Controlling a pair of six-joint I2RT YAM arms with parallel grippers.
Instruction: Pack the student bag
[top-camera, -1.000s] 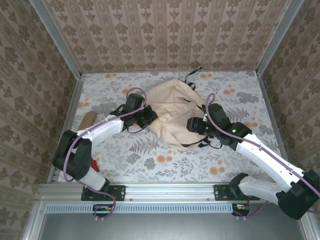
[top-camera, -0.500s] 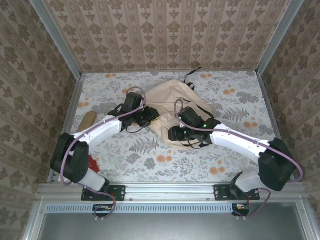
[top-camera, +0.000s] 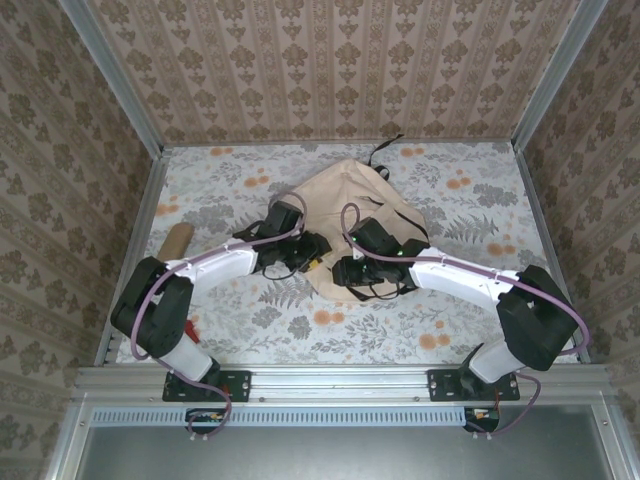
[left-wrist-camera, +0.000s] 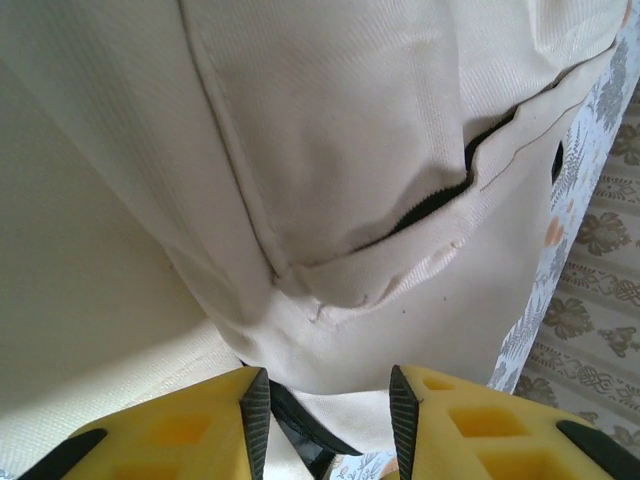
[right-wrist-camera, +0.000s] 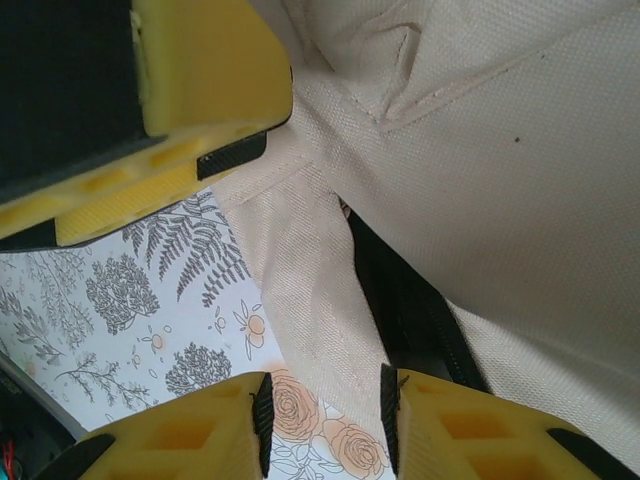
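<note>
The student bag (top-camera: 352, 205), a large cream fabric backpack with black straps, lies in the middle of the table. My left gripper (top-camera: 312, 258) is at its near left edge, open, with the bag's cream fabric (left-wrist-camera: 330, 170) and a slightly open black zip (left-wrist-camera: 440, 190) just ahead of the yellow fingers (left-wrist-camera: 200, 430). My right gripper (top-camera: 340, 272) is at the bag's near edge, open over a cream strap (right-wrist-camera: 300, 290) and a black zip (right-wrist-camera: 410, 310). The left gripper's yellow finger (right-wrist-camera: 190, 90) shows in the right wrist view, close by.
A tan oblong pencil case (top-camera: 177, 240) lies at the table's left edge. A small red object (top-camera: 192, 328) sits by the left arm's base. Patterned walls and metal rails enclose the flower-print table (top-camera: 480, 190).
The right arm has swung left along the bag's near edge until its gripper is next to the left one. The left gripper has moved slightly right and nearer, to the bag's near left edge.
</note>
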